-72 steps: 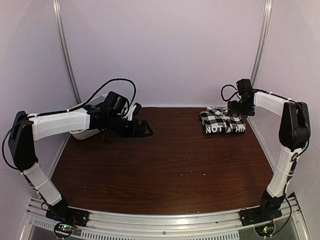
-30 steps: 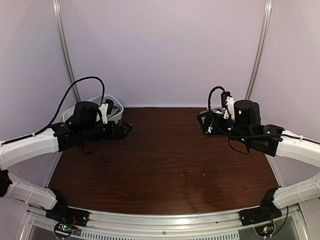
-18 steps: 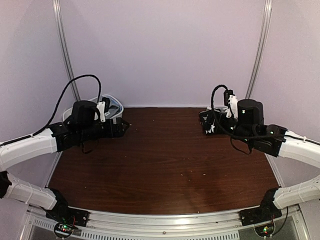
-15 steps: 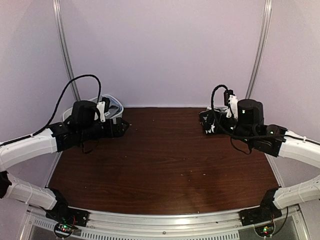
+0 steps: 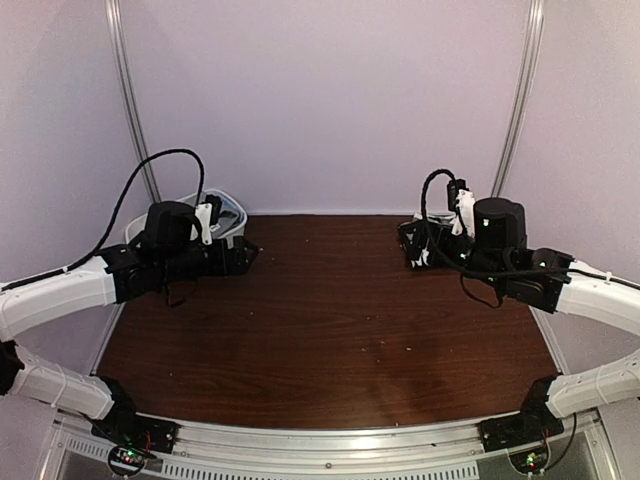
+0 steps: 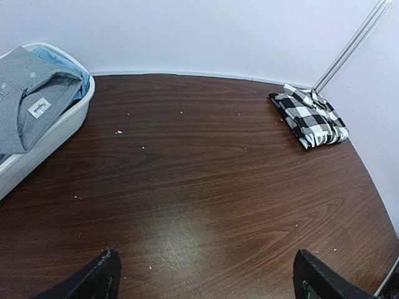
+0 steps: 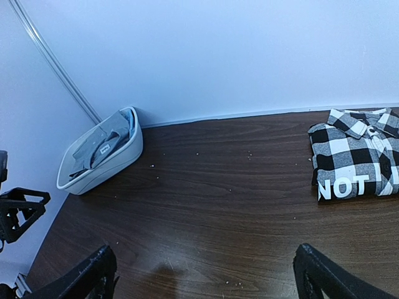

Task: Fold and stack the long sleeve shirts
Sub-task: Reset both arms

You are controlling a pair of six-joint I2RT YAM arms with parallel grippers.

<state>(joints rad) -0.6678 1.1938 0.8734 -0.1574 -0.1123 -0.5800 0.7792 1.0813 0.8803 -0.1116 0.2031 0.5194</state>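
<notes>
The black-and-white checked shirt [image 7: 356,159] lies folded at the table's back right corner, also seen in the left wrist view [image 6: 310,116]. In the top view my right arm hides most of it. The grey shirt [image 6: 31,103] with a small label lies crumpled in the white tub [image 7: 103,163] at the back left. My left gripper [image 6: 206,253] hangs open over bare wood, right of the tub. My right gripper [image 7: 204,249] is open too, just left of the checked shirt, with nothing between its fingers. In the top view the left gripper [image 5: 246,254] and right gripper [image 5: 412,240] face each other across the table.
The white oval tub [image 5: 230,213] stands against the back left wall, with a blue cloth under the grey shirt. Metal poles [image 5: 128,100] run up both back corners. Small crumbs dot the dark wooden table [image 5: 330,330].
Since the earliest frame both arms have bent lower and out to the sides, their grippers still near the back of the table. Over the last second the right arm shifted slightly right; since then nothing has moved.
</notes>
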